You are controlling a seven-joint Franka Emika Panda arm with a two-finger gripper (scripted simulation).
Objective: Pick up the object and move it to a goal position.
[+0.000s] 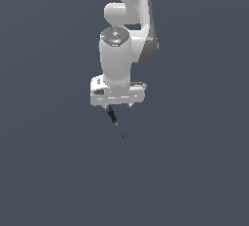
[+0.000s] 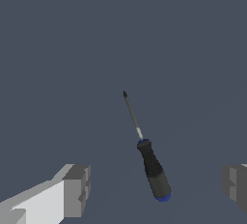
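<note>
The object [image 2: 153,170] is a small screwdriver with a black handle, blue trim and a thin dark shaft tapering to a point. In the wrist view its handle lies between my two grey fingertips [image 2: 75,190], which stand far apart and do not touch it. My gripper [image 2: 155,189] is open. In the exterior view the object [image 1: 113,118] shows as a thin dark sliver slanting down toward the exterior view's right, just below the white hand, with my gripper [image 1: 119,106] directly over its handle end.
A plain dark grey-blue surface [image 1: 194,171] fills both views. The white arm [image 1: 127,6] rises above the hand. No goal marker shows.
</note>
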